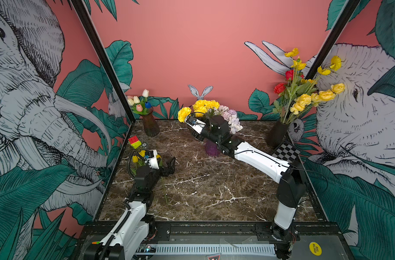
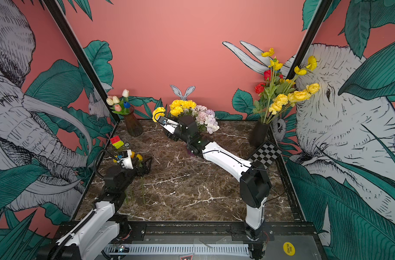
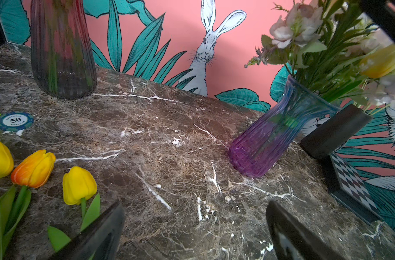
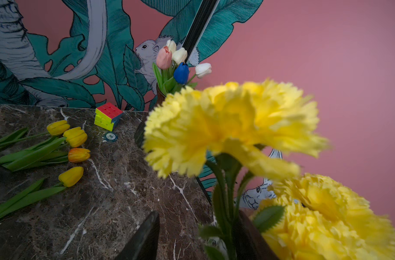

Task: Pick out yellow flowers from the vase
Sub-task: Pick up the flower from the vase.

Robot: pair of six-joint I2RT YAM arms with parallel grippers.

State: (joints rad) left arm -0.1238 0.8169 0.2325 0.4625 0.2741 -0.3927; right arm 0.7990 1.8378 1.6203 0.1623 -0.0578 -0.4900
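Note:
A purple glass vase [image 1: 212,151] [image 3: 259,146] at mid table holds frilly yellow flowers [image 1: 205,105] [image 2: 182,105] and lilac-white clusters. My right gripper [image 1: 197,135] [image 2: 171,135] [image 4: 196,236] is at one yellow carnation [image 1: 184,114] [image 4: 232,126] that leans out to the left. Its green stem [image 4: 223,202] runs between the jaws, against one finger, with a gap to the other. Several yellow tulips [image 4: 75,137] [image 3: 79,185] [image 1: 135,158] lie on the marble at the left. My left gripper [image 1: 169,166] [image 2: 144,166] [image 3: 194,236] hangs open beside them, with nothing between its fingers.
A brown vase [image 1: 150,126] with white, pink and blue tulips stands back left. A black vase [image 1: 277,132] with yellow blooms [image 1: 304,100] and red roses stands back right, next to a checkerboard [image 1: 286,152]. A colour cube [image 1: 134,141] and a poker chip [image 3: 14,121] lie by the left wall.

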